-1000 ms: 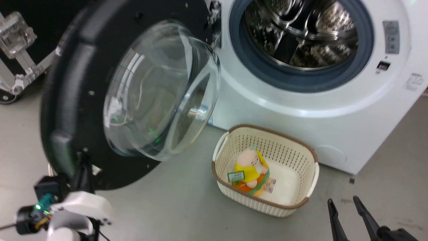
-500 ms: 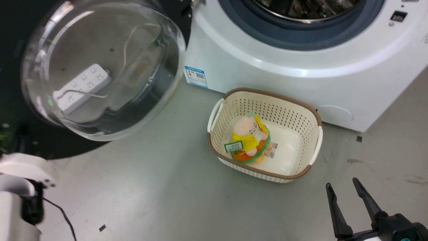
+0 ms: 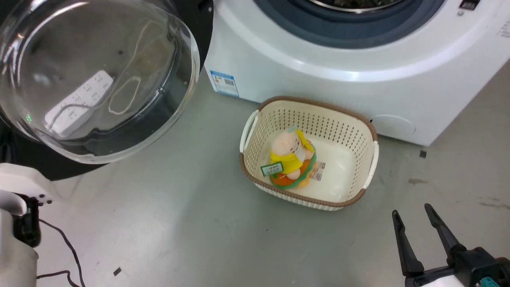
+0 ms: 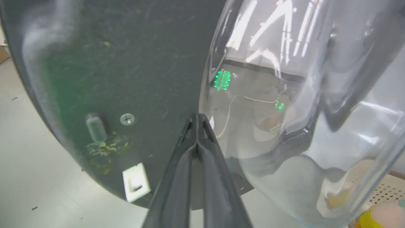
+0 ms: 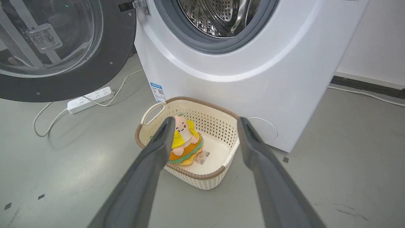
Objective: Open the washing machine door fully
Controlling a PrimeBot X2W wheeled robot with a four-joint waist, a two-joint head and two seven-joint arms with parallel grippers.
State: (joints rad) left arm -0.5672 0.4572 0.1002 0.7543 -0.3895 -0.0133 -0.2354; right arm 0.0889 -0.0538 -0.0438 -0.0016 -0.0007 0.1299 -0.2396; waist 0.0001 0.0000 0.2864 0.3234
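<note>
Washing machine door (image 3: pixel 95 79) has swung wider over the last second and now hangs well left of the drum mouth (image 5: pixel 218 19). Left gripper (image 4: pixel 197 118) pressed together, tip at the door's inner frame. Right gripper (image 3: pixel 411 210) spread, idle. Judged near full open.

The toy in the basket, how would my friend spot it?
Start at the big white washing machine. On the grey floor right in front of it sits a cream basket with a brown rim. The toy lies inside: a soft peach head, yellow top, orange-and-green bottom, the only colourful thing there.
</note>
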